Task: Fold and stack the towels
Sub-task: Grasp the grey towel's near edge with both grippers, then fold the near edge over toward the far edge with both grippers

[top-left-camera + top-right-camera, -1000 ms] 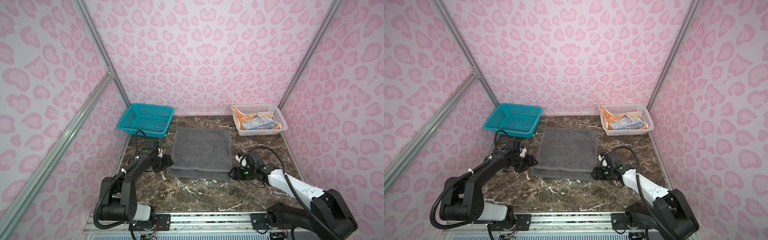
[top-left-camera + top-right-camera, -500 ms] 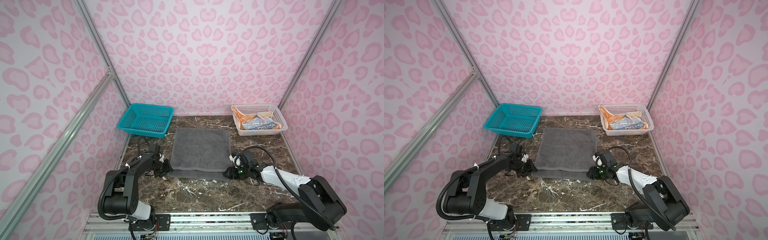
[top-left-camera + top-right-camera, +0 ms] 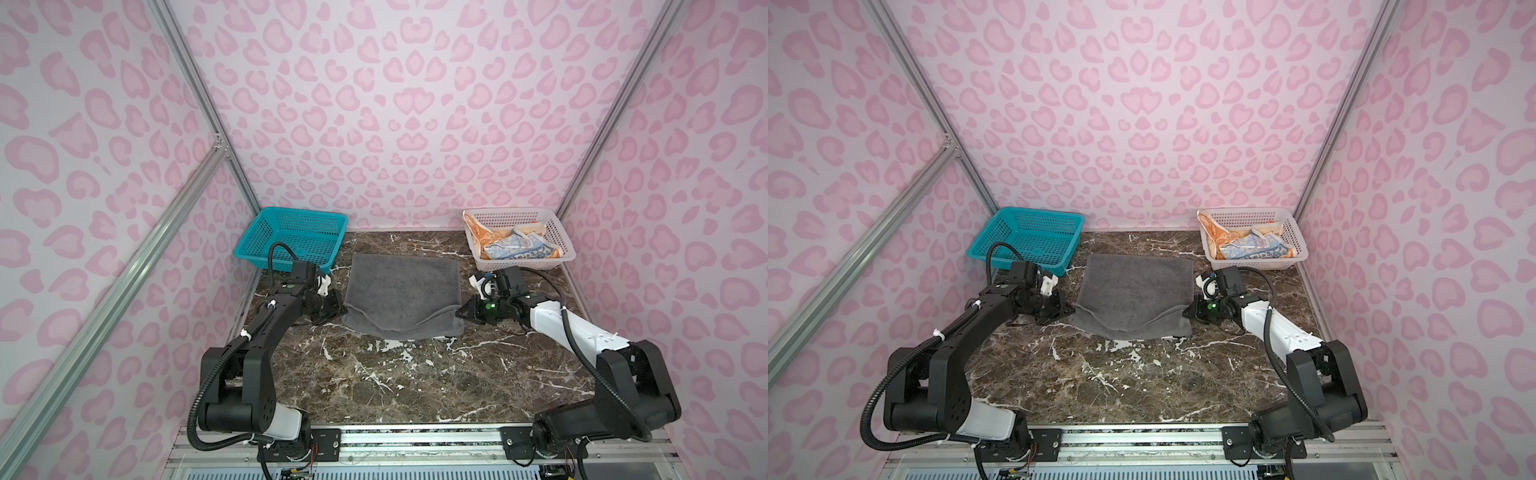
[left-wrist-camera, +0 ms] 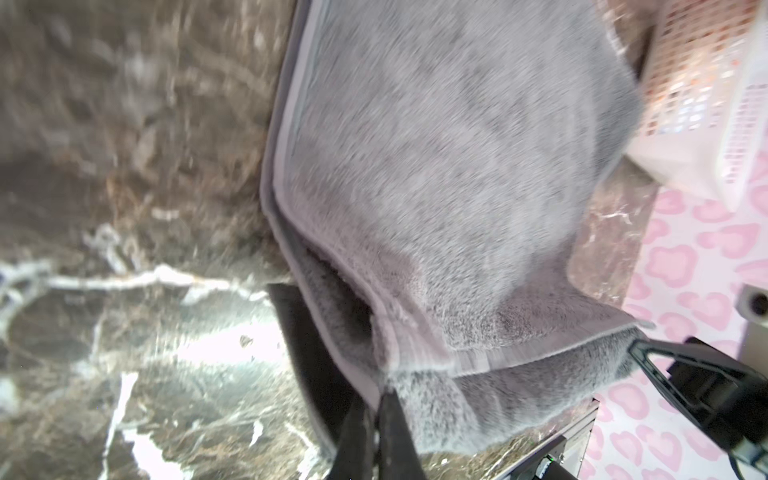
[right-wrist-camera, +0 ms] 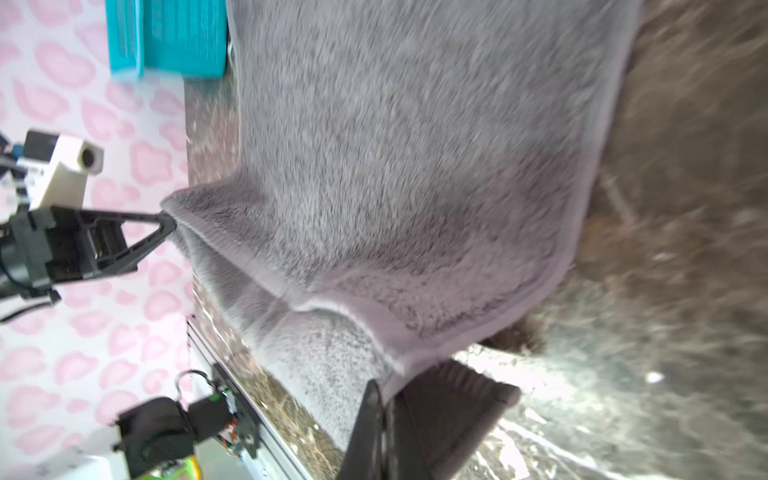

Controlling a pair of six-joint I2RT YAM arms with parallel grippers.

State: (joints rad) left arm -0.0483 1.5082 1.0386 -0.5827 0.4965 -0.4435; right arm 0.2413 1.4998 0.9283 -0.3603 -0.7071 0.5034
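Note:
A dark grey towel point(image 3: 405, 291) point(image 3: 1136, 291) lies folded in two layers mid-table. My left gripper point(image 3: 343, 309) point(image 3: 1070, 311) is shut on its near left corner, and my right gripper point(image 3: 459, 311) point(image 3: 1185, 312) is shut on its near right corner. Both corners are raised a little and the near edge sags between them. In the wrist views the left gripper point(image 4: 380, 399) and the right gripper point(image 5: 384, 395) each pinch the grey towel's point(image 4: 457, 166) point(image 5: 415, 166) hem. An orange towel point(image 3: 478, 232) and a multicolour towel point(image 3: 519, 249) lie crumpled in the white basket.
A teal basket point(image 3: 291, 237) stands at the back left, close behind my left wrist. The white basket point(image 3: 557, 232) stands at the back right. Dark marble table point(image 3: 395, 382) stretches in front of the towel. Pink patterned walls close in three sides.
Both grippers moved inward to the grey towel's near corners and shut on them. The corners have lifted slightly off the table.

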